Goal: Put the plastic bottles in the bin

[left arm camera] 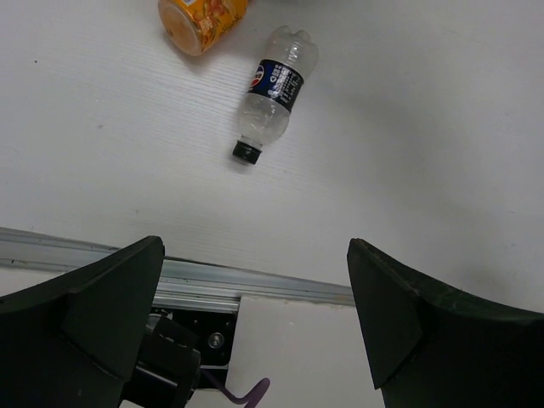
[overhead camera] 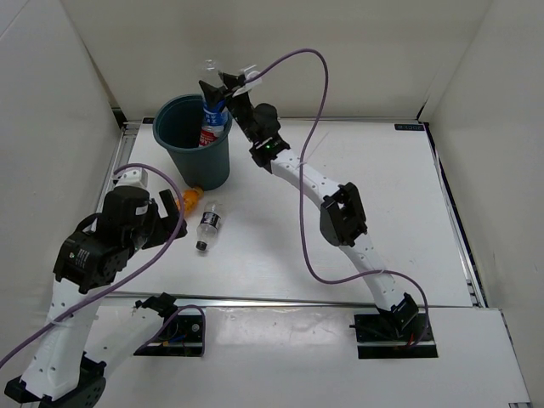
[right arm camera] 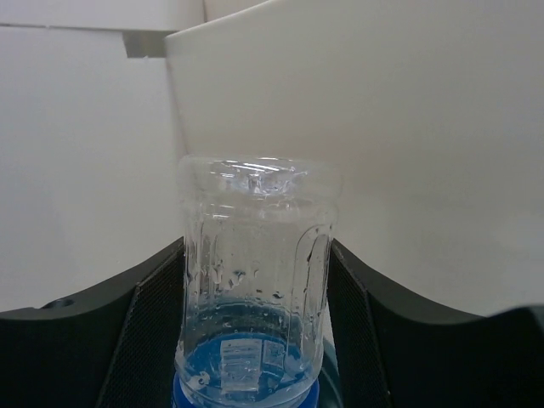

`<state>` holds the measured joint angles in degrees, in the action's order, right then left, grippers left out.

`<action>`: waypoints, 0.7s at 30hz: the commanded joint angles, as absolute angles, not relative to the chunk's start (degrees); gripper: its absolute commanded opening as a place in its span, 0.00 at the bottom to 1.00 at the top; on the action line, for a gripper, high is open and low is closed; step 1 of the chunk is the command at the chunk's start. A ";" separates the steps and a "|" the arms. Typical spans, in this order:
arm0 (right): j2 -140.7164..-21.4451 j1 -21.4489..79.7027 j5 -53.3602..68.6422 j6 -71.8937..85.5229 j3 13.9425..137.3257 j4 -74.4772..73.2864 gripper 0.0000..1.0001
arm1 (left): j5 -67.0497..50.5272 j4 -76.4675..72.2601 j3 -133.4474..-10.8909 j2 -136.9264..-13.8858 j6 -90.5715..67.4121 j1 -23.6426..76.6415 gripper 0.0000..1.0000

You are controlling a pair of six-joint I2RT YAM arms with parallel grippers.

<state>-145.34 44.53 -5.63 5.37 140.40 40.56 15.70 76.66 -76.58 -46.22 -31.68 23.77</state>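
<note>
My right gripper (overhead camera: 218, 85) is shut on the clear bottle with the blue label (overhead camera: 213, 109), holding it base-up over the dark teal bin (overhead camera: 183, 151). In the right wrist view that bottle (right arm camera: 253, 272) fills the gap between the two black fingers (right arm camera: 153, 327). A bottle with a red label (overhead camera: 206, 136) stands inside the bin. The stubby orange bottle (overhead camera: 194, 200) lies on the table at the bin's base, and the dark-labelled bottle (overhead camera: 207, 227) lies just to the right and in front of it. My left gripper (overhead camera: 161, 223) hovers open left of them. Its wrist view shows the orange bottle (left arm camera: 200, 19) and the dark-labelled bottle (left arm camera: 272, 89) ahead of the jaws (left arm camera: 255, 314).
White walls enclose the table on three sides. A metal rail (left arm camera: 255, 285) runs along the table's near edge by the left arm's base. The right arm's purple cable (overhead camera: 310, 170) loops above the table's middle.
</note>
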 commanded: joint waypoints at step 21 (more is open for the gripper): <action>-104.01 48.87 -25.65 6.90 121.23 0.91 1.00 | 24.61 71.99 -72.53 -42.10 -29.72 23.99 1.00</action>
<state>-118.69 49.08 -16.16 3.20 125.19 17.58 22.61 75.20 -74.35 -42.19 -31.29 23.77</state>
